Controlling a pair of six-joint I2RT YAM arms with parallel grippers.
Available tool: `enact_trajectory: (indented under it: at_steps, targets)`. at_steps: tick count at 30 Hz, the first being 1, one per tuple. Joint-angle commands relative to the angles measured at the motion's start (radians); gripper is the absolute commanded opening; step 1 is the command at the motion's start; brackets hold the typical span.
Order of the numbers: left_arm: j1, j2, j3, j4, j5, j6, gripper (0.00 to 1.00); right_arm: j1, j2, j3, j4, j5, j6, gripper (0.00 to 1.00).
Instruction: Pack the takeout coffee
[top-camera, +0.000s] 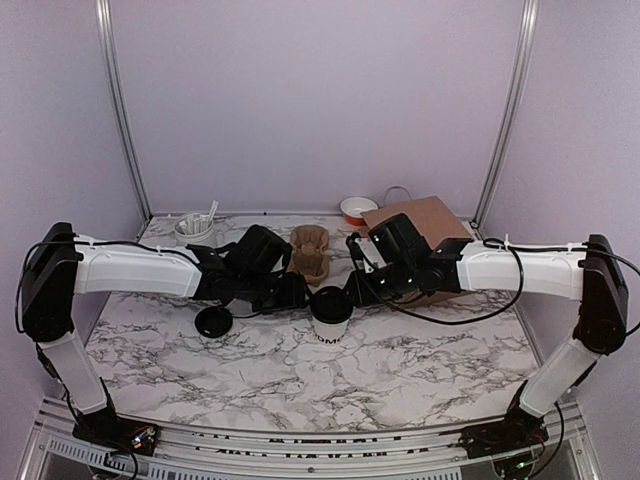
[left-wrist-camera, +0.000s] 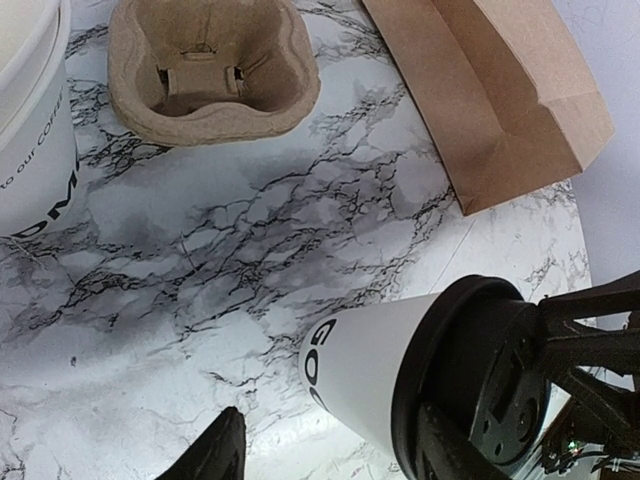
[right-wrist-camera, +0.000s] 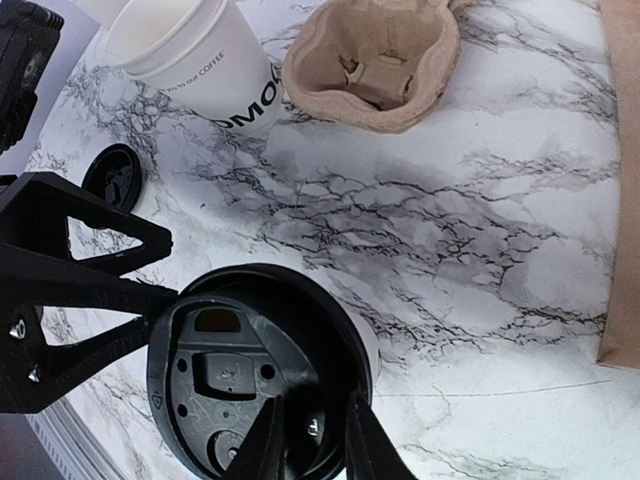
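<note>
The takeout coffee (top-camera: 331, 313) is a white paper cup with dark lettering and a black lid, standing mid-table between both grippers. In the left wrist view the cup (left-wrist-camera: 370, 365) sits beside my left gripper's (left-wrist-camera: 330, 432) fingers. That gripper is open: one finger (left-wrist-camera: 218, 450) stands apart from the cup wall and the other rests by the lid's edge. My right gripper (right-wrist-camera: 312, 428) reaches over the lid (right-wrist-camera: 240, 360) from above, its two fingers pinched narrowly on the lid's near rim. The brown pulp tray (top-camera: 310, 253) lies just behind.
A second, lidless white cup (right-wrist-camera: 200, 65) stands near the tray, with a loose black lid (top-camera: 213, 321) to its left. A brown paper bag (top-camera: 425, 225) lies at back right by a red bowl (top-camera: 358, 208). A canister with sticks (top-camera: 195, 228) is at back left.
</note>
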Motion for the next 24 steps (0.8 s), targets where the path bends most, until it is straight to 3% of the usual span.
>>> enact_trajectory:
  at_steps: [1, 24]
  targets:
    - [-0.015, 0.038, -0.066, -0.061, -0.006, -0.007, 0.58, 0.013, 0.003, -0.032, -0.011, -0.005, 0.013, 0.20]
    - [-0.052, -0.013, -0.079, -0.077, -0.029, -0.017, 0.58, 0.012, -0.008, 0.000, -0.016, 0.007, 0.008, 0.20]
